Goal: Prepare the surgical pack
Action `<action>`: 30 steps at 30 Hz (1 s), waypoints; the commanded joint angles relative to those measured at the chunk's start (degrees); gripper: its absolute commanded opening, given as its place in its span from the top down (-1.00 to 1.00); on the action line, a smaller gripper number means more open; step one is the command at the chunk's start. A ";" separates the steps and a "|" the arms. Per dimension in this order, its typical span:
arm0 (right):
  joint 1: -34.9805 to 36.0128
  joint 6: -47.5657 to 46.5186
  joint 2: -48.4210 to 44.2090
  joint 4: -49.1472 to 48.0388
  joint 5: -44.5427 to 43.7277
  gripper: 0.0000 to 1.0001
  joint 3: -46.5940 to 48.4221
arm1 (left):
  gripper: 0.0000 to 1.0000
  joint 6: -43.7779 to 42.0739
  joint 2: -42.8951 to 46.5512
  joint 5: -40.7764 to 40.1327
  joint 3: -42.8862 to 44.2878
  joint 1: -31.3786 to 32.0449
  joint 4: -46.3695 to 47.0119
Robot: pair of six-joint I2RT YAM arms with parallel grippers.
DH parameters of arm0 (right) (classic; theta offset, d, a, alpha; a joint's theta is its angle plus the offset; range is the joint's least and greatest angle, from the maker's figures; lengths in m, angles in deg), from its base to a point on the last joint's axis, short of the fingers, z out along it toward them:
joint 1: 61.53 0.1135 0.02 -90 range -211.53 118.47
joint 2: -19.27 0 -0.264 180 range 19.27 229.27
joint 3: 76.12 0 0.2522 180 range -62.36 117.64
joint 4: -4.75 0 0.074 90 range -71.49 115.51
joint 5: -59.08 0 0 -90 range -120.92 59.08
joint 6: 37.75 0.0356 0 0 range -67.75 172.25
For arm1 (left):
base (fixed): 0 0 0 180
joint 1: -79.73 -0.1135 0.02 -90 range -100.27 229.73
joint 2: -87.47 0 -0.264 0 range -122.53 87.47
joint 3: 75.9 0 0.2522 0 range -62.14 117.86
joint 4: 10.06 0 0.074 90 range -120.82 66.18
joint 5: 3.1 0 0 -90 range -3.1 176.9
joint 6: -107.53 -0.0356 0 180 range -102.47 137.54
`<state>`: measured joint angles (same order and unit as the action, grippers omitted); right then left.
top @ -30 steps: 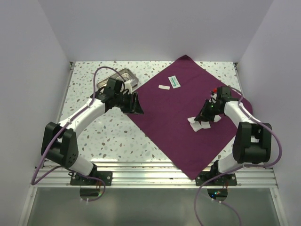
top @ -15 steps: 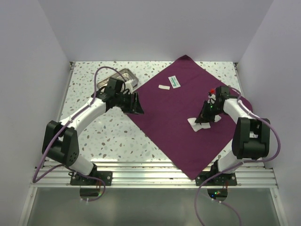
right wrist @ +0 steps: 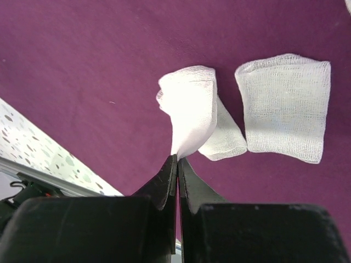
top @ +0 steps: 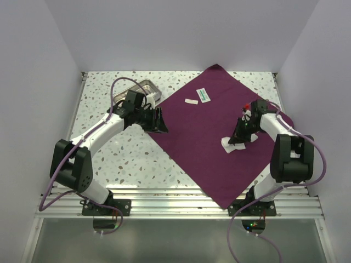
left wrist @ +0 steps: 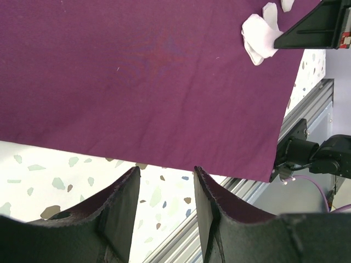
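The plum-purple cloth lies spread as a diamond on the speckled table. My right gripper is shut on the edge of a white gauze pad and holds it lifted off the cloth. Two more gauze pads lie flat beside it; in the top view the gauze is at the cloth's right side. My left gripper is open and empty, its tips above the cloth just inside its left edge. The steel tray sits at the back left. No scissors or forceps are in view.
Two small packets lie on the far part of the cloth. The aluminium rail runs along the table's near edge. White walls close in the left, right and back.
My right gripper has dipped slightly with the gauze pad in it. My left arm has not visibly moved.
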<state>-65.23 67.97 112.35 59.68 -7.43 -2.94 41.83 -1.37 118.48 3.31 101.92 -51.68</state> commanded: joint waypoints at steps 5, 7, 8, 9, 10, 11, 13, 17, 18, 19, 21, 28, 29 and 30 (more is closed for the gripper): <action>-0.16 0.97 1.23 -1.00 0.07 1.00 -1.32 | 0.05 -1.35 -0.55 1.83 2.40 0.04 1.58; -0.25 1.24 1.23 -0.83 -0.54 1.00 -1.67 | 0.05 -1.35 -0.46 1.83 2.40 -0.05 1.66; -0.34 1.15 1.32 -1.00 -0.63 1.00 -1.85 | 0.05 -1.27 -0.72 1.83 2.31 0.04 1.67; -0.34 1.15 1.40 -1.00 -0.72 1.00 -1.94 | 0.05 -1.27 -0.72 1.91 2.40 0.04 1.67; -0.43 1.15 1.40 -0.91 -1.16 1.00 -2.11 | 0.05 -1.27 -0.72 2.00 2.31 0.04 1.67; -0.43 1.15 1.49 -1.00 -1.42 1.00 -2.11 | 0.05 -1.18 -0.64 2.09 2.40 0.04 1.75; -0.43 0.89 1.76 -0.65 -2.30 1.00 -2.11 | 0.06 -1.18 -0.72 2.00 2.31 0.04 1.75; -0.43 0.54 2.37 -0.74 -3.53 1.00 -1.85 | 0.06 -1.18 -0.72 2.00 2.14 0.04 1.75; -0.43 0.45 2.55 -0.82 -3.80 1.00 -1.85 | 0.05 -1.18 -0.72 2.09 2.22 0.04 1.84; -0.43 0.45 2.90 -0.74 -3.97 1.00 -1.59 | 0.06 -1.18 -0.81 2.09 2.14 0.04 1.84; -0.43 0.18 3.34 -0.65 -4.85 1.00 -1.50 | 0.06 -1.18 -0.72 2.18 2.23 0.04 1.84; -0.43 0.01 3.34 -0.48 -6.34 1.00 -2.02 | 0.06 -1.18 -0.90 2.18 1.96 0.04 1.84; -0.43 -0.08 2.90 -0.47 -6.52 1.00 -2.03 | 0.05 -1.18 -0.90 2.18 1.96 0.04 1.84; -0.51 -0.08 2.81 -0.39 -6.78 1.00 -2.03 | 0.06 -1.18 -1.07 2.26 2.05 0.04 1.93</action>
<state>-65.41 68.65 115.98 59.59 -12.22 -4.76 41.83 -2.00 119.35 3.33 101.92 -51.65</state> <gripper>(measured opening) 0.010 0.475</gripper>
